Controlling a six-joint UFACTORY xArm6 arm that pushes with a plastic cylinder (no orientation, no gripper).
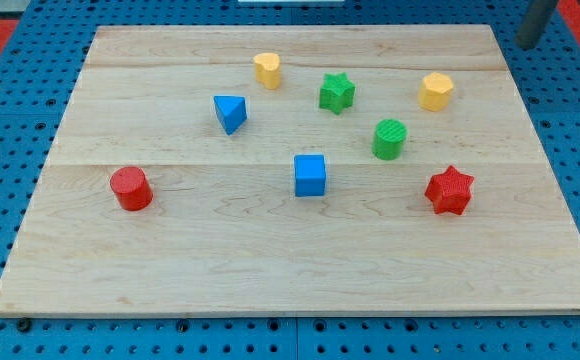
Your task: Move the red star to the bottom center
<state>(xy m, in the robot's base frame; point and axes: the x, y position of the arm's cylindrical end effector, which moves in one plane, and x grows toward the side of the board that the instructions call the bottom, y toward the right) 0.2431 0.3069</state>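
The red star (449,190) lies on the wooden board (300,270) at the view's right, about mid-height. My tip (525,45) is at the view's top right, just off the board's top right corner, far above and to the right of the red star. It touches no block.
A green cylinder (390,139) stands up-left of the red star. A blue cube (310,175) is at the centre. A yellow hexagon (435,91), green star (337,92), yellow heart (267,70), blue triangle (230,113) and red cylinder (130,188) lie elsewhere.
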